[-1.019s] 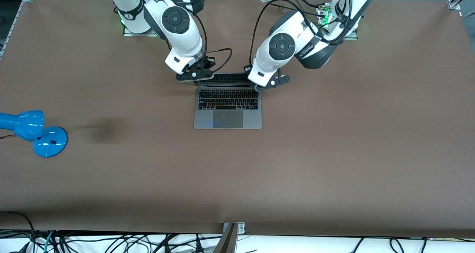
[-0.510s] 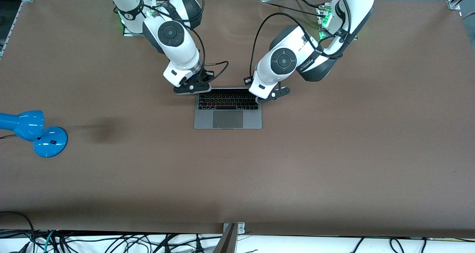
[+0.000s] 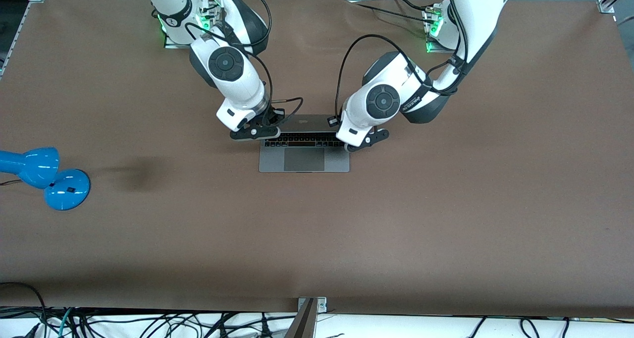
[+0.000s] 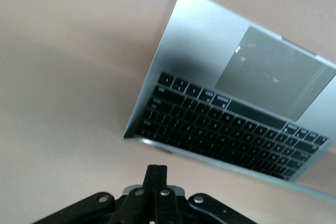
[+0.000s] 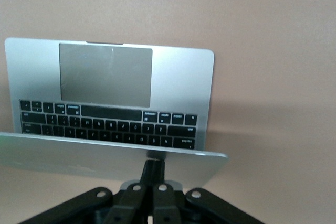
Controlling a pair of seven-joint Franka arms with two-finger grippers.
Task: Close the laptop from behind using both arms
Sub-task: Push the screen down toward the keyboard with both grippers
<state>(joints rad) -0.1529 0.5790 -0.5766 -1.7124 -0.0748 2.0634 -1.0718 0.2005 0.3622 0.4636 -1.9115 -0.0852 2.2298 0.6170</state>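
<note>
Laptop (image 3: 304, 152) lid half-lowered | left gripper (image 3: 360, 141), right gripper (image 3: 254, 131) on lid, fingers pressed together

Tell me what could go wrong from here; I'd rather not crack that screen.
1. The left gripper and right gripper push the laptop lid at separate corners; uneven pushing might twist it.
2. The lid is already well down over the keyboard; letting it drop could slam it.
3. The base lies unheld and may slide.

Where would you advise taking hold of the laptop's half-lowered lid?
Its top edge near both corners, pressing from the hinge side: the laptop lid tilts over the keyboard, so its outer face faces the left gripper and right gripper.
</note>
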